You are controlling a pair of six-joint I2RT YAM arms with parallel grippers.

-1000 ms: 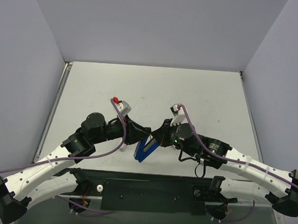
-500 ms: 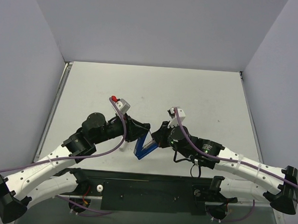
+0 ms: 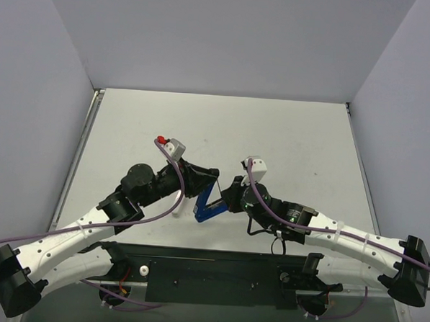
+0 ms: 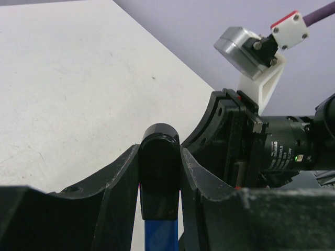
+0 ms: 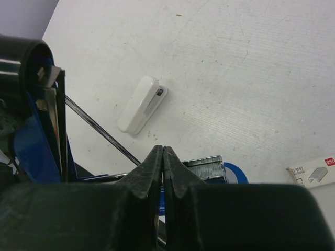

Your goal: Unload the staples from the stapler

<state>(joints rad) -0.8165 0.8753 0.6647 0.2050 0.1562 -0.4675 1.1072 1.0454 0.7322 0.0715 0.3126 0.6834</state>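
Observation:
The blue stapler point(image 3: 209, 210) is hinged open in a V between the two arms near the front of the table. My left gripper point(image 3: 209, 179) is shut on its black end point(image 4: 159, 178) and holds that arm raised. My right gripper point(image 3: 228, 202) is shut, its fingertips point(image 5: 155, 163) pressed together over the blue lower channel point(image 5: 234, 172). A grey-silver strip of staples point(image 5: 205, 163) lies in that channel just right of my right fingertips. The thin black spring rod point(image 5: 99, 128) runs from the raised arm point(image 5: 31, 141) down to the channel.
A small white oblong object point(image 5: 140, 104) lies on the table beyond the stapler; it also shows in the top view point(image 3: 177, 203) under the left arm. A small staple box point(image 5: 314, 172) sits at the right edge of the right wrist view. Grey walls enclose the table point(image 3: 224, 125).
The left gripper has swung the stapler's black-ended arm up and away, opening the V wider. The right gripper has shifted slightly left and lower with the blue base.

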